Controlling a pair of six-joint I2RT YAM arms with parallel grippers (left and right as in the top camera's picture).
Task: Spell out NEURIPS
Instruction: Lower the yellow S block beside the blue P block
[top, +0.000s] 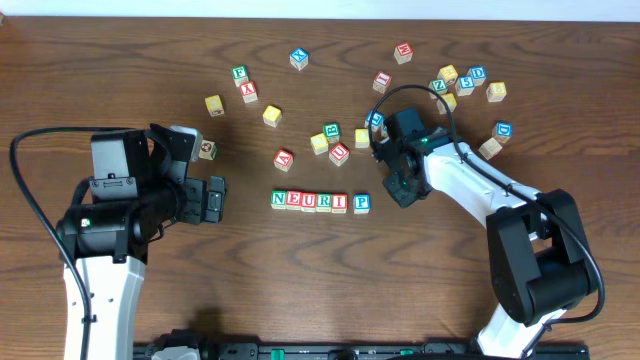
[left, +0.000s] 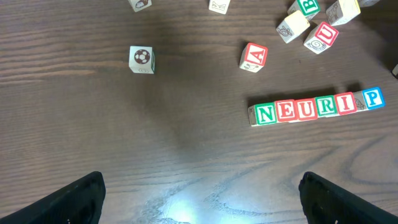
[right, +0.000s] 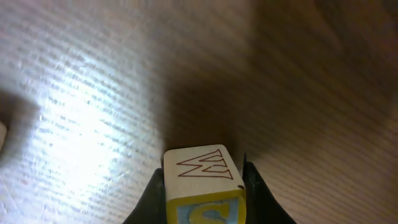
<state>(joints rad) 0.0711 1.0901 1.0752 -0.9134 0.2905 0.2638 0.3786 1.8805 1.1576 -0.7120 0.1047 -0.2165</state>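
Worktop (top: 300, 280): dark brown wood grain, with a bright patch of glare in both wrist views.
Room: only a pale strip (top: 320, 8) beyond the far edge and a black rail (top: 350, 352) along the near edge could be seen.
Arms: two, white and black, one at each side.
Left pincer (top: 214, 198): stood wide open over bare wood and held nothing.
Right pincer (top: 380, 128): was closed on one cube, with a finger against each side.
Held cube (right: 202, 171): its top face bore a red zigzag outline. Its yellow-bordered side showed a yellow letter cut off by the frame edge, so it could not be read for certain.
Row (top: 318, 202): six cubes reading N, E, U, R, I, P lay between the two pincers. It was off to the right of the left pincer and apart from it. From the right pincer it lay to the left and nearer the robot's base. P sat just beside I, a little out of line.
Loose cubes (top: 272, 115): roughly twenty were scattered beyond the row, many around and past the right pincer. Some were partly hidden by that arm, so the count is not exact.
Ball cube (left: 142, 59): one, ahead of the left pincer, towards its left finger.
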